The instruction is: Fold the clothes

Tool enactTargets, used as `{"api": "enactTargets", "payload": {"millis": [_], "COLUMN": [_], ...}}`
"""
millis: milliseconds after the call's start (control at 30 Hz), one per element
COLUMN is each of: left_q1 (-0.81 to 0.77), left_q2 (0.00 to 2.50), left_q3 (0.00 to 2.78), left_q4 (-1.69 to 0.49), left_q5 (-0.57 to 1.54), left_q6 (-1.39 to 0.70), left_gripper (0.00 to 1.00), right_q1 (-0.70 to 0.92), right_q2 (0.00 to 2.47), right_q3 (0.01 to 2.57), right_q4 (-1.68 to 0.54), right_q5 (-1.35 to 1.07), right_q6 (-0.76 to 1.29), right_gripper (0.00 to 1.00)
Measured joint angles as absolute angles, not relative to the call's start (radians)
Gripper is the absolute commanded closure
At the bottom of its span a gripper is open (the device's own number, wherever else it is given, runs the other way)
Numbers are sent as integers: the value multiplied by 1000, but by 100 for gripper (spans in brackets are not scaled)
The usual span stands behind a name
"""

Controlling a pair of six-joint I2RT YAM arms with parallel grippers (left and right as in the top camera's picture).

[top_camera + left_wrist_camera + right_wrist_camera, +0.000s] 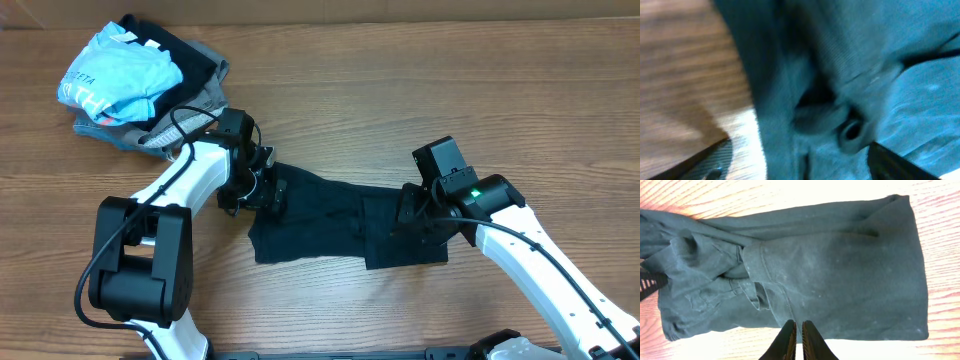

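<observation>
The black T-shirt [320, 220] lies in the middle of the table [420, 90], and its long way runs from the left of the overhead view to the right. There is one arm at each end. The left gripper [268, 190] is at the left end of the shirt, where the cloth is bunched up. The right gripper [412, 215] is at the right end, where the cloth lies flat and smooth. So neither arm has far to go, and each one is closest to its own end. In the left wrist view the two fingers [712, 161] sit in the bottom corners, far apart, and dark cloth fills the space between them (this view is very blurry, so I cannot tell if the fingers touch the cloth). In the right wrist view the two fingers are pressed together at the bottom middle of the frame, right at the near edge of the shirt. I cannot tell if a bit of cloth is pinched between them. A pile of other clothes, with a light-blue shirt [120, 75] on top, sits in the upper left of the overhead view, well apart from the black one. I think the next fold has to go along the long way, bringing one end over toward the other.
</observation>
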State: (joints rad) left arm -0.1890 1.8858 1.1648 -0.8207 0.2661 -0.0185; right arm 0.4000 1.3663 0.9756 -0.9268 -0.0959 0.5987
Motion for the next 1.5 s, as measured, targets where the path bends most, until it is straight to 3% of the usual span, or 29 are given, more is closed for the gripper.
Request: {"api": "enactTargets", "payload": {"millis": [133, 233, 300, 433, 700, 933, 1100, 1367, 1500], "left_q1": [-189, -190, -191, -194, -149, -158, -266, -526, -650], "left_q2": [1901, 1925, 1950, 1969, 1998, 1908, 1864, 1867, 1872], "left_q3": [1165, 1179, 1190, 1208, 1367, 1633, 1694, 1694, 1691], "left_q4": [-788, -784, -790, -856, -1253, -1340, -1332, -1259, -1218], "left_q5": [298, 313, 334, 369, 244, 215, 304, 367, 340], "left_q6": [-22, -24, -25, -22, -4, -1, -12, -107, -182], "left_gripper": [43, 84, 96, 96, 96, 96, 96, 95, 86], "right_q1": [400, 400, 400, 400, 400, 400, 369, 175, 146], "right_q2": [1366, 1366, 1366, 1366, 1366, 1366, 1366, 1366, 1366], "right_q3": [976, 976, 976, 976, 976, 976, 976, 976, 976], "right_q4": [-928, -929, -929, -934, -938, -946, -990, -1024, -1038], "right_q5": [-94, -93, -91, -89, -89, -60, 19, 53, 57], "right_q6": [601, 602, 603, 602, 614, 626, 666, 695, 690], "right_gripper": [91, 91, 91, 91, 91, 90, 89, 89, 89]}}
